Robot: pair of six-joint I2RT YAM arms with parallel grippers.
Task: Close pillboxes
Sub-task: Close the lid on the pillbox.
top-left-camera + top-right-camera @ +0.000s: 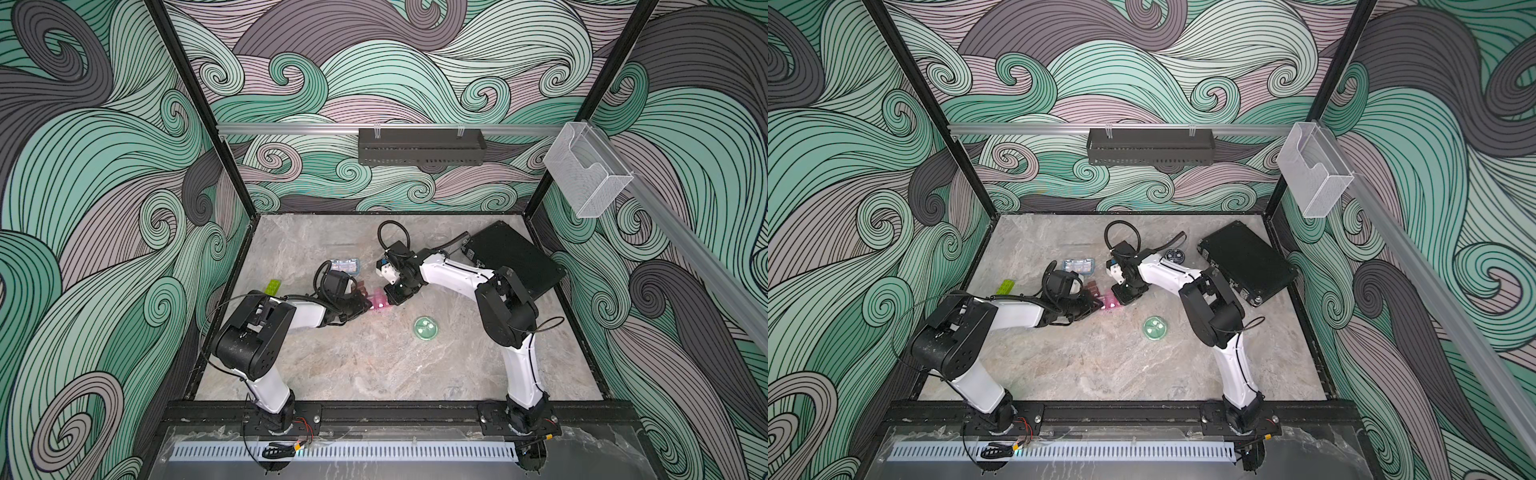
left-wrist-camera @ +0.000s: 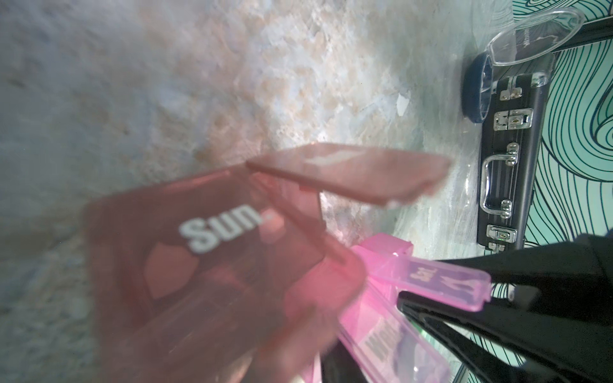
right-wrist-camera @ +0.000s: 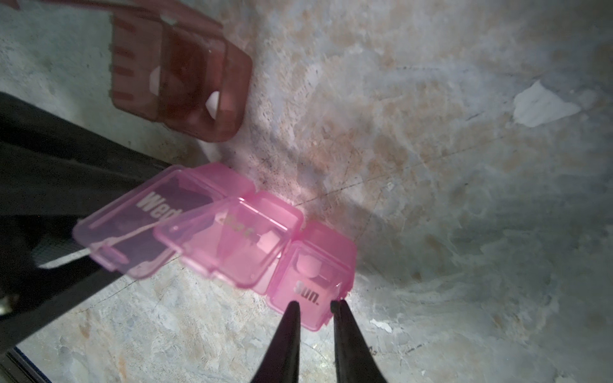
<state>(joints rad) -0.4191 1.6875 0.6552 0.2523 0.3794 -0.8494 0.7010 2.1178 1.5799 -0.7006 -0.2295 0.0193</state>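
Note:
The pink three-cell pillbox [image 3: 252, 245] lies mid-table [image 1: 380, 301]. Its "Wed" lid and middle lid stand ajar, and its "Sun" lid is down. My right gripper [image 3: 315, 303] is slightly open, its tips resting on that "Sun" lid. My left gripper [image 1: 368, 302] meets the box's "Wed" end and looks shut on it. The blurred brown pillbox [image 2: 215, 252] hides most of its jaws. That brown pillbox [image 3: 185, 83] has one lid raised [image 2: 348, 172]. The pale blue pillbox [image 1: 344, 266], round green one [image 1: 426, 327] and round dark blue one [image 1: 1174, 255] lie apart.
A lime green studded brick [image 1: 273, 286] sits behind the left arm. A large black flat case [image 1: 515, 257] lies at the back right, next to the dark blue box with its clear lid up [image 2: 537, 33]. Patterned walls enclose the marble table [image 1: 374, 365].

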